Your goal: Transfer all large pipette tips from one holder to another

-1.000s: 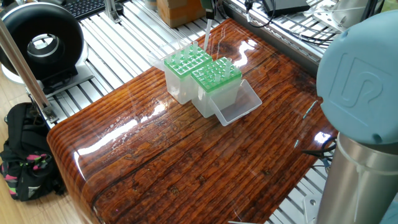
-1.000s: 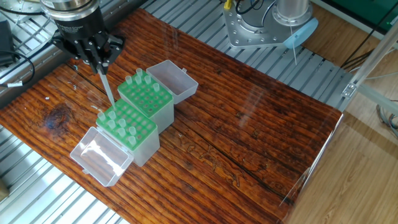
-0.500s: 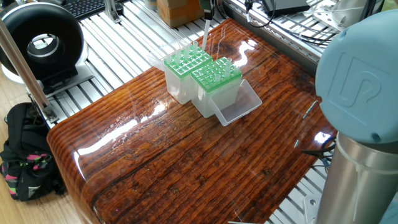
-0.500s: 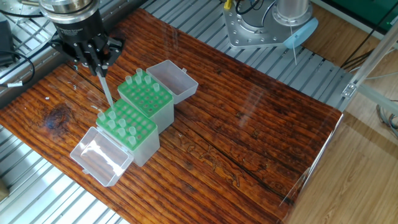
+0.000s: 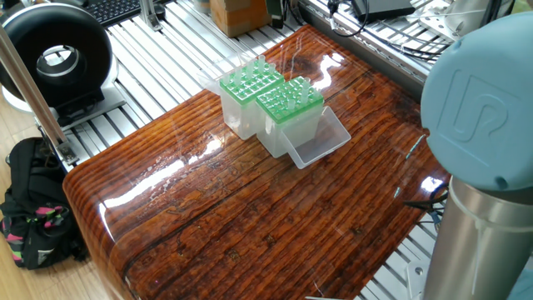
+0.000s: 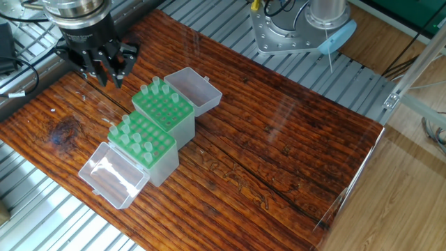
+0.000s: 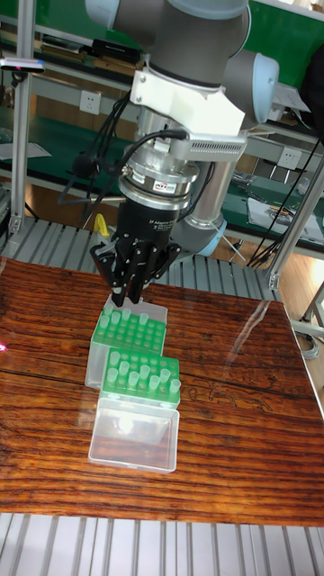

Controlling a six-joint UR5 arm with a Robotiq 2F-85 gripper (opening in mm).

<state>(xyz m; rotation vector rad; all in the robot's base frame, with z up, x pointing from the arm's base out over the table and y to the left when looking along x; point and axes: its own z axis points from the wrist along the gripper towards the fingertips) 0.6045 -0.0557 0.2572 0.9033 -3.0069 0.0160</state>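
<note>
Tip gone from gripper (image 6: 104,72) since prev; jaws part-open, empty, above rack's large pipette tips (image 6: 155,88).

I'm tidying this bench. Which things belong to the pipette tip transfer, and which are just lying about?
Job: gripper; large pipette tips; green-topped holder nearer the gripper; second green-topped holder beside it.
Lying about: backpack; cardboard box; keyboard; black ring-shaped device.

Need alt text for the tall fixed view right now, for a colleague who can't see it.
The gripper hangs just above the far green-topped tip holder. A second holder with large pipette tips sits in front, its clear lid lying open on the wooden table.
</note>
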